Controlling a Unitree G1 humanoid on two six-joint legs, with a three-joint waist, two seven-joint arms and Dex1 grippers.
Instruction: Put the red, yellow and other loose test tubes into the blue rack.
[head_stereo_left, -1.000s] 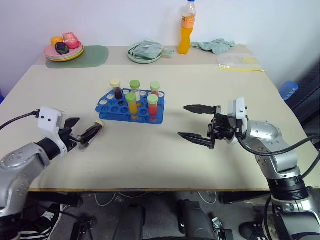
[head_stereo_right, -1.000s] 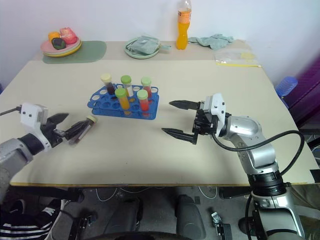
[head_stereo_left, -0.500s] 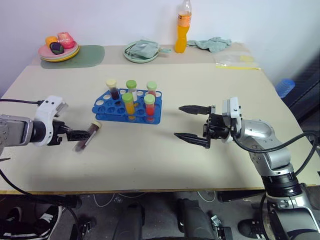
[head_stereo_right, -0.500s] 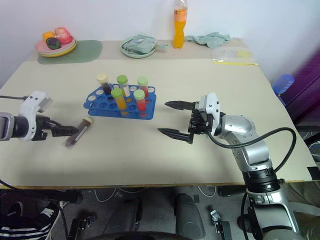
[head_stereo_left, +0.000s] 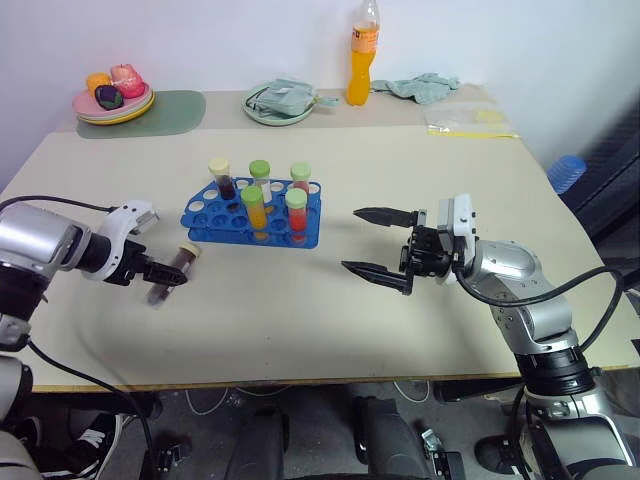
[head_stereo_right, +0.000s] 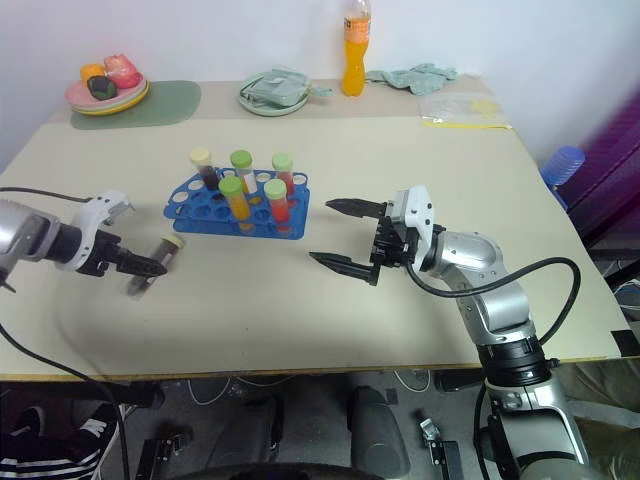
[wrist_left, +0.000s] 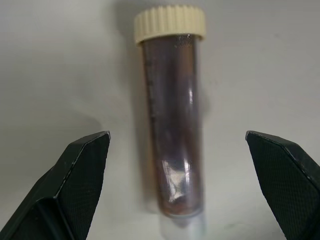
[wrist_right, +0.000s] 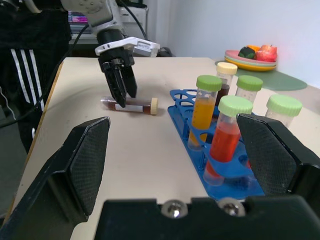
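The last loose tube (wrist_left: 172, 125), dark brown with a cream cap, lies flat on the surface to the robot's left of the blue rack (head_stereo_left: 255, 215), its capped end turned toward the rack. The left end effector (head_stereo_left: 170, 277) is right over it, fingers spread wide and astride the tube's lower body, tilted steeply down; nothing is gripped yet. The tube's long axis runs between the fingers, across their closing line. The right end effector (head_stereo_left: 380, 243) hangs level on the rack's other side, open and empty, much farther from the tube.
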